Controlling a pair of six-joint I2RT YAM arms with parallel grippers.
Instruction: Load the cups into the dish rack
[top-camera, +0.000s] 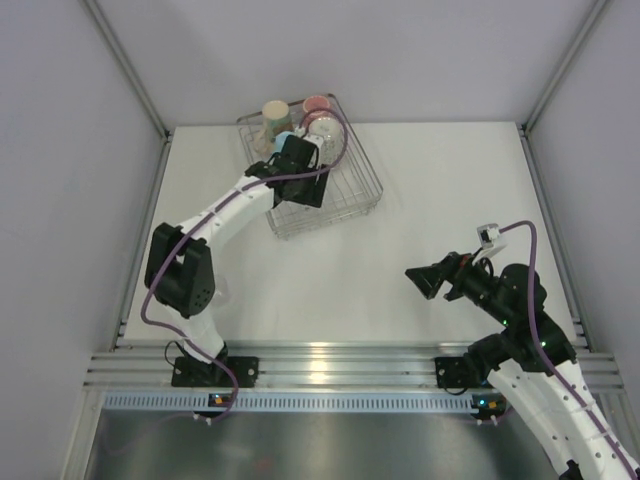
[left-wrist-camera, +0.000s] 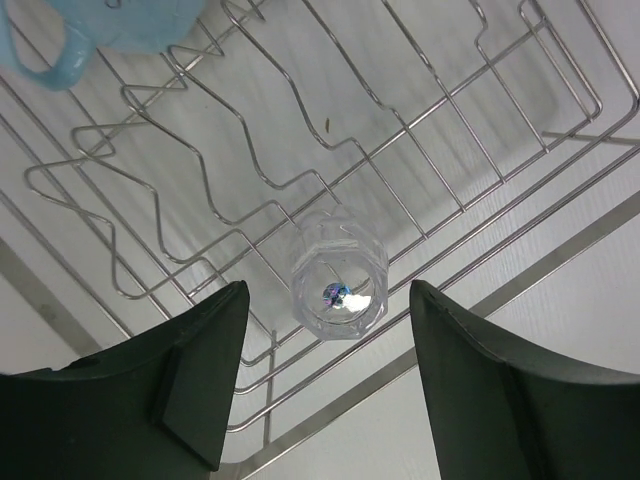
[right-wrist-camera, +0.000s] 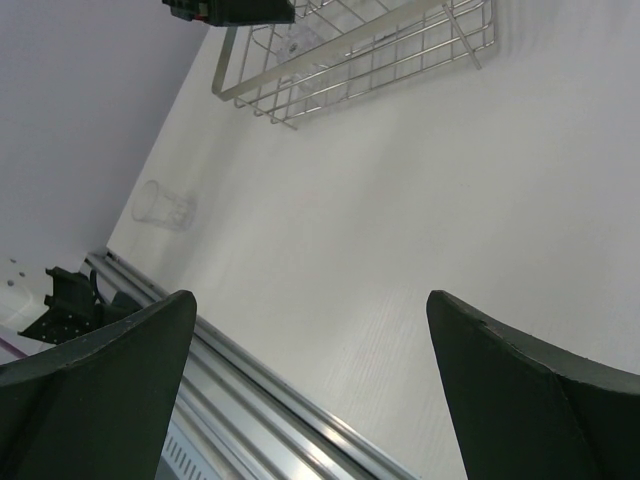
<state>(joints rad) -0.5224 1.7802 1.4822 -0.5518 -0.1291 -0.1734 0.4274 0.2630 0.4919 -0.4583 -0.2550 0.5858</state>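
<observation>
Where a small clear glass tumbler (left-wrist-camera: 338, 285) stands on the grid bottom of the shallow silver wire dish rack (top-camera: 340, 215), near its front wall, the left gripper (left-wrist-camera: 327, 300) hangs directly over it. Its jaws are well apart, one dark finger on each side of the glass. A gap shows on both sides, so nothing is held.

Further back in the rack, a light blue handled mug (left-wrist-camera: 110, 25) sits just beyond the gripper. In the top view, a cream-tan cup (top-camera: 275, 112), a pink cup (top-camera: 318, 104) and a pale speckled mug (top-camera: 323, 128) crowd the far end of the basket close together.

A second clear glass tumbler (right-wrist-camera: 163, 207) stands on the white table (top-camera: 450, 180), well apart from the rack and near the left arm's base.

The right gripper (right-wrist-camera: 310, 300) hovers over bare table to the right, its jaws spread wide, holding and touching nothing.
</observation>
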